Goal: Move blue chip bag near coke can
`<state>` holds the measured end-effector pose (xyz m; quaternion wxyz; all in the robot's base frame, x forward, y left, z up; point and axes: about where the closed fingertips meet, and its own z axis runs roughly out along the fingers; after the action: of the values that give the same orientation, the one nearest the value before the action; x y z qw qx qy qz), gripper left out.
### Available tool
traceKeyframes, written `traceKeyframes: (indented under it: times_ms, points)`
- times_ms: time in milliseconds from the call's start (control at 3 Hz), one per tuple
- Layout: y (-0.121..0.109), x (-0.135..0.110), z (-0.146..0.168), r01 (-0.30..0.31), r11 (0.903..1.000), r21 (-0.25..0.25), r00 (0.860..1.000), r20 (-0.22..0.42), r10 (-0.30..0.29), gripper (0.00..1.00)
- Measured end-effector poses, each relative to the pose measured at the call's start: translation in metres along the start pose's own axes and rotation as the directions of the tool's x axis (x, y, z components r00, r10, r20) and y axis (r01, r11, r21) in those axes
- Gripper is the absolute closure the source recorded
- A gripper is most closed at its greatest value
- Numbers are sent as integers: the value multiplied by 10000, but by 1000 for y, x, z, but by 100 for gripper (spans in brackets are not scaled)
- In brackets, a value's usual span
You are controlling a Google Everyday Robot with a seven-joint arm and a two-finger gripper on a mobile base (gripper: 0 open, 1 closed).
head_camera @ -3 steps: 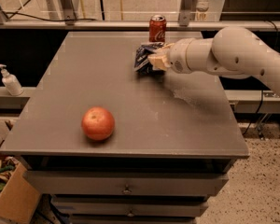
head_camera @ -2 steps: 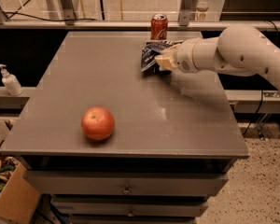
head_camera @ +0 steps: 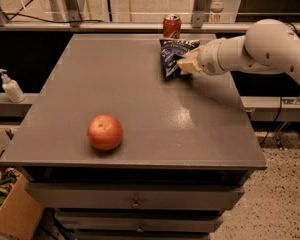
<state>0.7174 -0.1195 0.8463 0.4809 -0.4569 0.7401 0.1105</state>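
1. Grey table (head_camera: pixel 115 84) held the apple and the coke can.
2. Gripper (head_camera: pixel 186 64) was at the back right, jaws opening at the blue chip bag (head_camera: pixel 171 54).
3. The bag sat just in front of the coke can (head_camera: pixel 172 26); whether it rested on the table was unclear.
4. Judged step: placing. The next move probably called for opening fully and backing away without knocking the can.

A red apple (head_camera: pixel 105 132) sits on the grey counter (head_camera: pixel 140 84) near its front-left corner; a white pump bottle (head_camera: pixel 11 87) stands on a ledge beyond the left edge.
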Motion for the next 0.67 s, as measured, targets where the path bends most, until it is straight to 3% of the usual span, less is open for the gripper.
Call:
traceKeyframes:
  times_ms: [667]
  points:
    - [0,0,0,2,10000,-4,10000,-4,-2,38]
